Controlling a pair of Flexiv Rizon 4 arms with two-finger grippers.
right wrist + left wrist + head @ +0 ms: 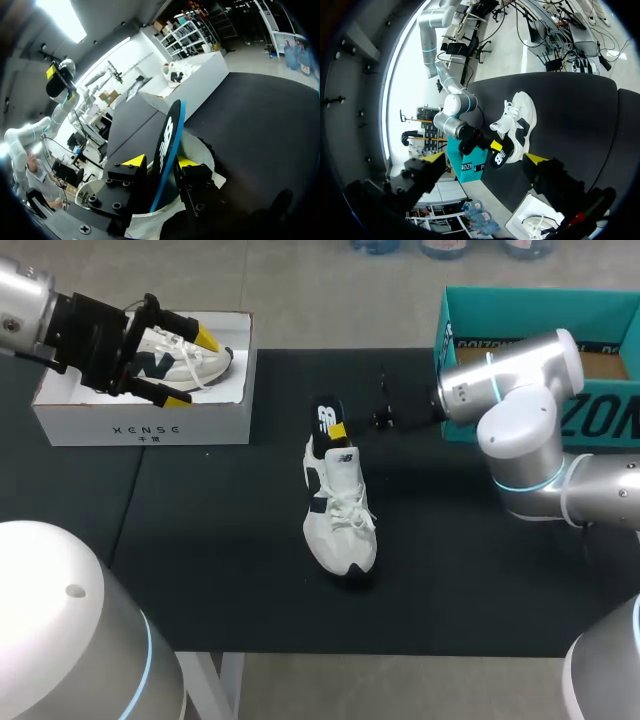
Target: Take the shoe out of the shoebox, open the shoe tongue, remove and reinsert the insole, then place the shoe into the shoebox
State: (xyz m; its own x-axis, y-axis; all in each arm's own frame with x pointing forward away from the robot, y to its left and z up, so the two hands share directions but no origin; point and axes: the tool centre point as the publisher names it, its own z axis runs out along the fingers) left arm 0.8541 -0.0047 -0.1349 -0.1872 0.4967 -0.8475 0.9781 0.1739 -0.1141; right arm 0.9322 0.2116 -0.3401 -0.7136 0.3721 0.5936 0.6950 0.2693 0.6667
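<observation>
Insole removal, we judge: our right pincer (160, 162) clamps the insole (168, 134) standing in the shoe (340, 528); our left pincer (192, 368) gapes. Next: lift it clear.

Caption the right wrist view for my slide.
Right gripper pinches the black insole, which stands upright in the opening of the white shoe on the black table.
</observation>
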